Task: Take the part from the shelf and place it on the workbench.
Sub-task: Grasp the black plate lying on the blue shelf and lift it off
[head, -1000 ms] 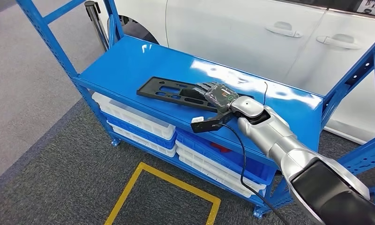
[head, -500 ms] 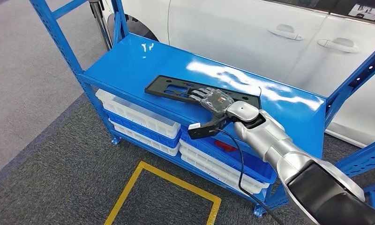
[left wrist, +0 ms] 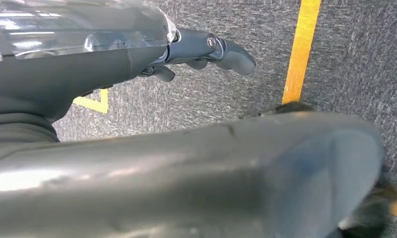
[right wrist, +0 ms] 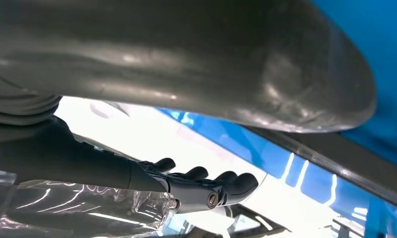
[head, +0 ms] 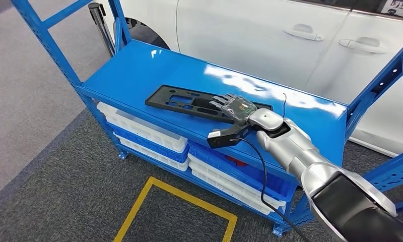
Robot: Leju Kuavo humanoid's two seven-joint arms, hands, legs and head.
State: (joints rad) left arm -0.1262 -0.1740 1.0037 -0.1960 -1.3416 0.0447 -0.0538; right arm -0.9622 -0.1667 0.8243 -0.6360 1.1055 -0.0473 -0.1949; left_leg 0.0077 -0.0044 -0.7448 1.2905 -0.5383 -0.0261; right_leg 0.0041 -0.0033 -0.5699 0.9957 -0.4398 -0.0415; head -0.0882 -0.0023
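Note:
The part is a long, flat black plastic plate with cut-outs, lying near the front edge of the blue shelf's top board. My right hand lies over the plate's right end, fingers stretched flat along it and closed around nothing. In the right wrist view the dark fingers reach out straight with the blue shelf behind them. My left hand hangs above the grey carpet, its fingers loosely extended and holding nothing.
White and blue bins fill the shelf's lower levels. A white car stands right behind the shelf. Blue uprights rise at the shelf's ends. A yellow line marks the carpet in front. A black cable hangs from my right wrist.
The whole picture swayed right and back again, so the camera moved. My right hand stays on the right end of the plate, which has not shifted on the shelf.

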